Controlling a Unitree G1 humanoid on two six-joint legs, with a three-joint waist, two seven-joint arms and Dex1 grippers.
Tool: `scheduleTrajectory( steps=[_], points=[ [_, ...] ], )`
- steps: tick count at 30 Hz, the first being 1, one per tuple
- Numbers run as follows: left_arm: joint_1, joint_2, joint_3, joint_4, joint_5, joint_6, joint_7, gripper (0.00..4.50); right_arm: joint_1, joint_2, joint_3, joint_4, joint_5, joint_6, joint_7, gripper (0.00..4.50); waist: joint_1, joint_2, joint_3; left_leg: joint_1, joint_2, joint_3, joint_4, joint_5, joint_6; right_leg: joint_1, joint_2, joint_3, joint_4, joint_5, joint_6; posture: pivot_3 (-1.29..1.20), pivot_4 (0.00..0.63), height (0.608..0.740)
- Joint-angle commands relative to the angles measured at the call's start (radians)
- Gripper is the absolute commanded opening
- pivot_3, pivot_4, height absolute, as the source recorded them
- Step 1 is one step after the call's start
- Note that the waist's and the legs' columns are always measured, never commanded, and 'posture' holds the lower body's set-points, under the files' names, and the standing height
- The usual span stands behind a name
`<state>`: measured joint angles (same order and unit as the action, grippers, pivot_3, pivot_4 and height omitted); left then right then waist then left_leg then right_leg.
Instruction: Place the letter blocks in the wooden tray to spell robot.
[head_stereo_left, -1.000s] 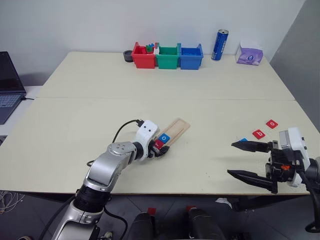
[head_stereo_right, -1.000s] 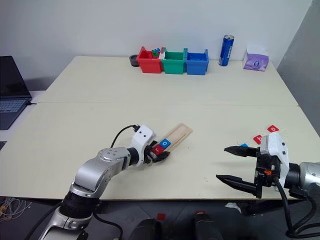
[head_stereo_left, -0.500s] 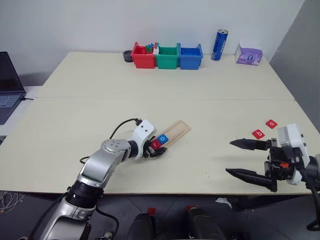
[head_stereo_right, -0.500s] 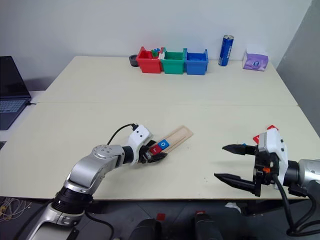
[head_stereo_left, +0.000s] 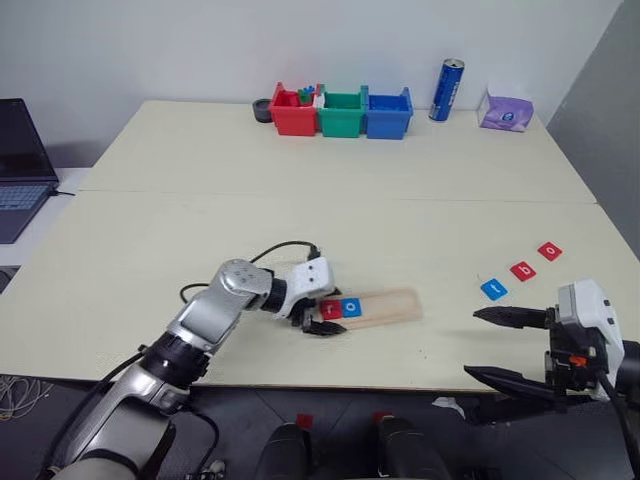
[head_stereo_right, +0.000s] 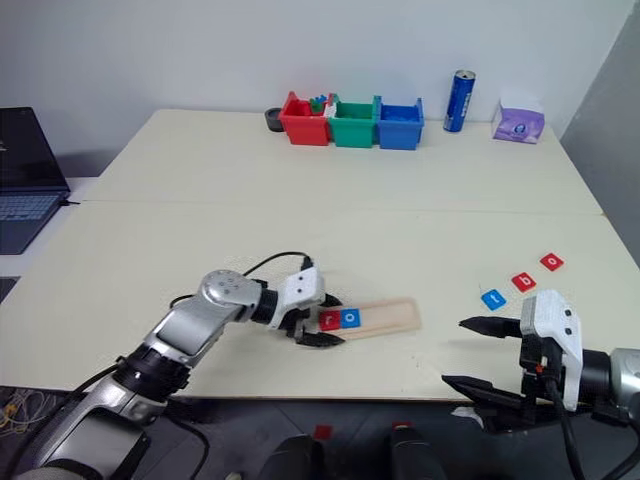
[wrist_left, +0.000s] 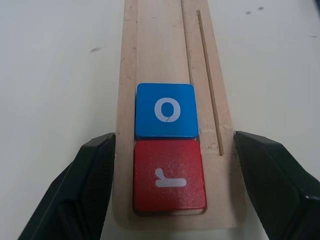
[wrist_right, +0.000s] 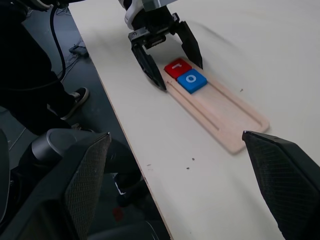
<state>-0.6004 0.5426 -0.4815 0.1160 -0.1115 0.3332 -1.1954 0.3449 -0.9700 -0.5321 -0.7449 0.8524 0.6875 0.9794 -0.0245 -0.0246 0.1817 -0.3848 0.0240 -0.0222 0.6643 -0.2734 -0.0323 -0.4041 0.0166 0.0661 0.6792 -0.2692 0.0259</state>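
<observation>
My left arm is showing smooth silver-grey shells with a rounded elbow cap, and a black cable is looping from the forearm to a white wrist housing. My left claw (head_stereo_left: 318, 318) is wearing two black tapered fingers (wrist_left: 90, 185) with a fine cross-hatched texture. My right claw (head_stereo_left: 510, 347) is carrying the same long black pointed fingers (wrist_right: 282, 180), and its blocky white wrist housing is showing a small orange-red mark over dark brackets and wiring.
</observation>
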Motion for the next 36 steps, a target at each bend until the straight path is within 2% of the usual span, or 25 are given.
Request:
scheduleTrajectory(
  steps=[1,10,26,28,30,36],
  points=[
    [-0.028,-0.045,-0.041,0.039,0.039,-0.064,-0.026,3.38,0.015,0.008,-0.035,-0.036,-0.003,-0.007,-0.011,4.50,0.000,0.000,0.000,0.000,0.000,0.000,0.000,0.000,0.000,0.000,0.000,0.000,0.000,0.000,0.000,0.00,0.150,0.740],
    [-0.059,-0.113,-0.059,0.076,0.087,-0.090,-0.056,3.38,0.080,0.008,-0.043,-0.045,-0.055,-0.018,-0.003,4.50,-0.001,0.000,0.000,0.000,-0.001,0.000,0.000,0.000,0.000,0.000,0.000,0.000,0.000,0.000,0.000,0.00,0.150,0.740],
    [-0.022,-0.120,-0.039,0.007,0.098,0.058,0.013,3.38,0.051,0.004,-0.006,-0.001,-0.096,-0.048,0.027,4.50,-0.001,0.000,0.000,0.000,0.000,-0.001,0.000,0.000,0.000,0.000,0.000,0.000,0.001,0.000,0.000,0.00,0.150,0.740],
    [-0.024,-0.121,-0.042,0.010,0.095,0.057,0.005,4.11,0.048,0.003,-0.005,0.003,-0.099,-0.050,0.032,4.50,-0.001,0.000,0.000,0.000,0.000,-0.001,0.000,0.000,0.000,0.000,0.000,0.000,0.001,0.000,0.000,0.00,0.150,0.740],
    [-0.025,-0.123,-0.039,0.009,0.087,0.068,-0.002,4.47,0.048,0.003,-0.004,0.006,-0.104,-0.051,0.037,4.50,-0.001,0.000,0.000,0.000,0.000,-0.001,0.000,0.000,0.000,0.000,0.000,0.000,0.001,0.000,0.000,0.00,0.150,0.740],
    [-0.026,-0.116,-0.020,-0.006,0.073,0.053,-0.010,4.47,0.052,0.001,-0.007,0.008,-0.106,-0.051,0.048,4.50,-0.001,0.000,0.000,0.001,0.000,-0.001,0.000,0.000,0.000,0.000,0.000,0.000,0.001,0.000,0.000,0.00,0.150,0.740]
  ],
)
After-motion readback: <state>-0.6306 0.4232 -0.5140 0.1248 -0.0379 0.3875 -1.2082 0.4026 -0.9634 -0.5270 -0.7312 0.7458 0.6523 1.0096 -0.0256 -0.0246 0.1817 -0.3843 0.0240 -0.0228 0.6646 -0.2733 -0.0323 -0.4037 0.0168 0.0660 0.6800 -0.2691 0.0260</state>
